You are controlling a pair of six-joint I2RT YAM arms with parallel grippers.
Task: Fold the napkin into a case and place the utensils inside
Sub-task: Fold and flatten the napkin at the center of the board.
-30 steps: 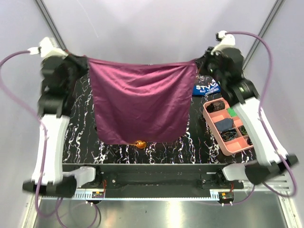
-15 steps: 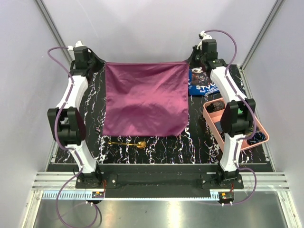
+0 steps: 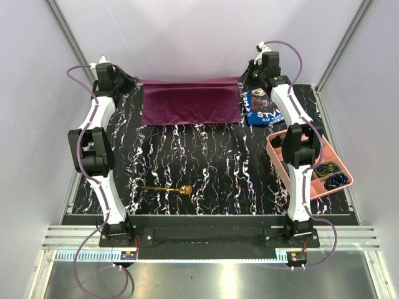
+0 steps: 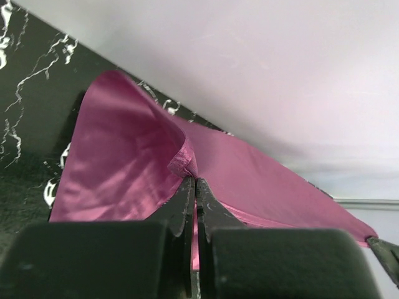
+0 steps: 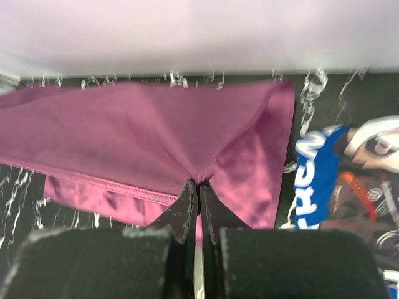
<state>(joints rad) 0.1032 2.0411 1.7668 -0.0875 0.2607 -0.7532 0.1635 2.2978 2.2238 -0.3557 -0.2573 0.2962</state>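
left gripper (image 4: pixel 195 182) fingers (image 4: pixel 182 202) pinching napkin (image 4: pixel 118 162) hem, apparently folded

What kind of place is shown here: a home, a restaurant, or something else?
Probably a robot test cell in a lab: a left arm and a right arm mounted at the edge of a black marbled table, with plain white walls and metal frame posts around it.

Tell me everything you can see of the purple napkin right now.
The napkin is plain plum-purple cloth with a slight sheen and a stitched hem. It lies as a wide band, seemingly doubled over, along the far edge of the table, mostly flat with soft creases. The left gripper and the right gripper are each shut on a raised far corner. Its right end stops just short of a blue printed cloth.
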